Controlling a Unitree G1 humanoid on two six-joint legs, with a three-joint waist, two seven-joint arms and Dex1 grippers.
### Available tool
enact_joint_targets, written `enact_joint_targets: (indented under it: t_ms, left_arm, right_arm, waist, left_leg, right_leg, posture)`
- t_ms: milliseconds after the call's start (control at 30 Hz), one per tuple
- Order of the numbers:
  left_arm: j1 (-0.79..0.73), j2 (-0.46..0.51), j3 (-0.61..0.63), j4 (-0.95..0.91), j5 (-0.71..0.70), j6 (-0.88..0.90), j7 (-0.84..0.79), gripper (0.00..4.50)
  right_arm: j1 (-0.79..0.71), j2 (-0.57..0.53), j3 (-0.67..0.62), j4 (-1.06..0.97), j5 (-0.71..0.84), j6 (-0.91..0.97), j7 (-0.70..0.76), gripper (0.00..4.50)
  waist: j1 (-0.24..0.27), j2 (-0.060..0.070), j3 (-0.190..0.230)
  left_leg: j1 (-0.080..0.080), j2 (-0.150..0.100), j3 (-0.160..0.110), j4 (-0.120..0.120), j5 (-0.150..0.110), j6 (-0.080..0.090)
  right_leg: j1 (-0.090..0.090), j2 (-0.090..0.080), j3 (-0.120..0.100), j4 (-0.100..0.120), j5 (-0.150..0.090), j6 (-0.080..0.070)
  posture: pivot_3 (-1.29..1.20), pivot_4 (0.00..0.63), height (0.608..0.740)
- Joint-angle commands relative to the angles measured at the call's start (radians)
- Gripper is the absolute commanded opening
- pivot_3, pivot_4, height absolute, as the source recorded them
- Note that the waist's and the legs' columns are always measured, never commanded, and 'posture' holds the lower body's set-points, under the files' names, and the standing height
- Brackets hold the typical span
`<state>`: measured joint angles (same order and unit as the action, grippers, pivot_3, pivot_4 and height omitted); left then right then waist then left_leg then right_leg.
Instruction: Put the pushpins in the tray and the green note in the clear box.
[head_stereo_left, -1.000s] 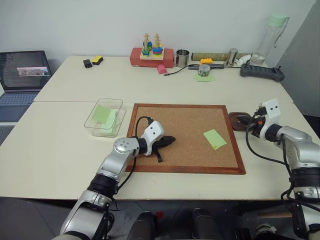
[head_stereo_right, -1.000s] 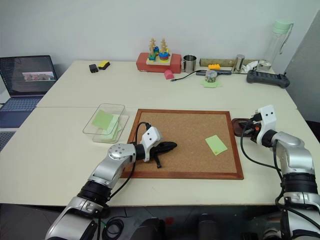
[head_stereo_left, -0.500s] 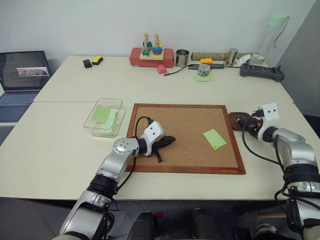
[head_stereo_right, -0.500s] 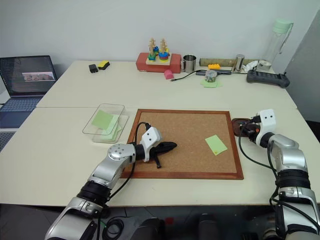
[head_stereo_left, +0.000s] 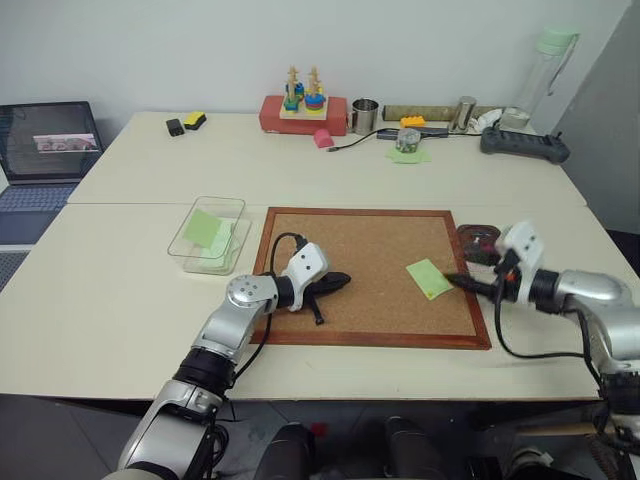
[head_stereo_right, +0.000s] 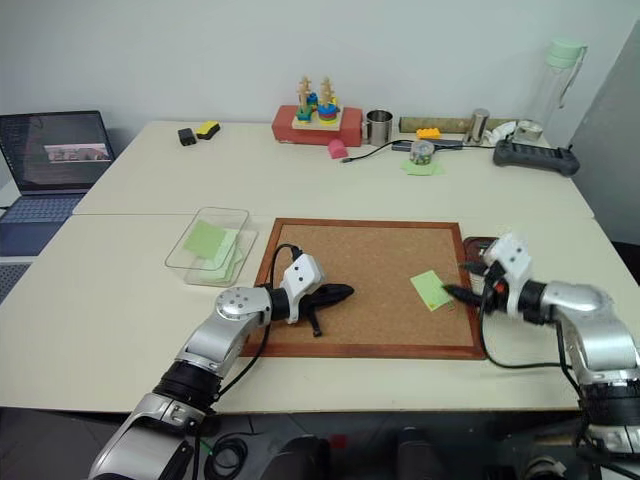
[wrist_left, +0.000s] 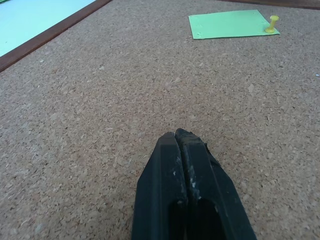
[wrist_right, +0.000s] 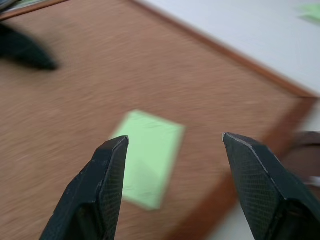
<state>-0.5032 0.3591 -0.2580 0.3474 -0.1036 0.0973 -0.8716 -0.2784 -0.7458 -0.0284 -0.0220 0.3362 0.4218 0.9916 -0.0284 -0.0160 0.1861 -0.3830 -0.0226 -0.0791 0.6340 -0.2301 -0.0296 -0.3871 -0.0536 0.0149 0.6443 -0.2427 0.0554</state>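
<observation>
A green note (head_stereo_left: 428, 278) lies on the corkboard (head_stereo_left: 370, 250) near its right side, held at one corner by a yellow pushpin (wrist_left: 271, 23). My right gripper (head_stereo_left: 455, 282) hovers open just right of the note, its fingertips (wrist_right: 112, 150) spread either side of the green note (wrist_right: 150, 155) in the right wrist view. The dark brown tray (head_stereo_left: 478, 237) sits off the board's right edge, partly behind my right hand. The clear box (head_stereo_left: 210, 233), left of the board, holds green sheets. My left gripper (head_stereo_left: 336, 280) rests shut and empty on the cork, left of centre.
A laptop (head_stereo_left: 45, 150) stands at the far left. Along the back edge are a red base with stacking toys (head_stereo_left: 303, 112), a metal cup (head_stereo_left: 365, 115), a water bottle (head_stereo_left: 545, 75) and a power strip (head_stereo_left: 523, 145).
My right gripper swung from over the tray leftward and back to the note's right edge, and its fingers opened. The left arm stayed still.
</observation>
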Motion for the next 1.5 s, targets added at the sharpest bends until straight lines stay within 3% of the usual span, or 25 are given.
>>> enact_joint_targets:
  t_ms: [33,367,600,900,1400,1500]
  left_arm:
    - [0.023,0.015,-0.021,0.054,0.053,0.023,0.009,0.00]
    - [0.028,0.018,-0.018,0.050,0.054,0.024,0.011,0.00]
    - [0.034,0.018,-0.017,0.048,0.052,0.024,0.010,0.00]
    - [0.040,0.016,-0.018,0.046,0.051,0.025,0.012,0.00]
    - [0.030,-0.008,0.014,0.048,0.014,0.066,0.022,0.00]
    - [0.028,-0.004,0.057,-0.037,-0.048,0.125,0.010,0.00]
  right_arm:
    - [0.009,0.009,0.036,-0.048,-0.008,-0.001,0.010,3.14]
    - [-0.026,0.053,0.059,0.064,-0.047,-0.054,0.002,3.14]
    - [-0.022,0.059,0.058,0.090,-0.057,-0.095,0.003,1.94]
    - [-0.009,0.054,0.069,0.094,-0.075,-0.136,0.012,0.01]
    - [-0.038,-0.013,0.012,-0.078,-0.014,-0.116,0.049,0.01]
    - [-0.055,-0.015,0.015,-0.116,-0.025,-0.134,0.041,0.01]
  waist:
    - [0.000,0.000,0.000]
    - [0.002,0.000,0.000]
    - [0.002,0.000,0.000]
    - [0.001,0.000,0.000]
    - [0.002,-0.001,0.000]
    - [0.002,-0.001,0.000]
  left_leg:
    - [0.000,0.000,0.000,0.000,0.000,0.000]
    - [0.000,0.000,-0.001,0.000,0.000,0.000]
    - [0.000,0.000,0.000,0.000,0.000,0.000]
    - [0.000,0.000,0.000,0.000,0.000,0.000]
    - [0.000,0.000,-0.001,0.000,0.000,0.000]
    - [0.000,0.000,-0.001,0.000,0.000,0.000]
  right_leg:
    - [0.000,0.000,0.000,0.000,0.000,0.000]
    - [0.000,0.000,-0.001,0.000,0.000,0.000]
    - [0.000,0.000,0.000,0.000,0.000,0.000]
    - [0.000,0.000,0.000,0.000,0.000,0.000]
    - [0.000,0.000,-0.001,-0.001,0.000,0.000]
    - [0.000,0.000,-0.001,-0.001,0.000,0.000]
  posture:
    - [0.00,0.150,0.740]
    - [0.00,0.150,0.740]
    - [0.00,0.150,0.740]
    - [0.00,0.150,0.740]
    - [0.00,0.150,0.740]
    - [0.00,0.150,0.740]
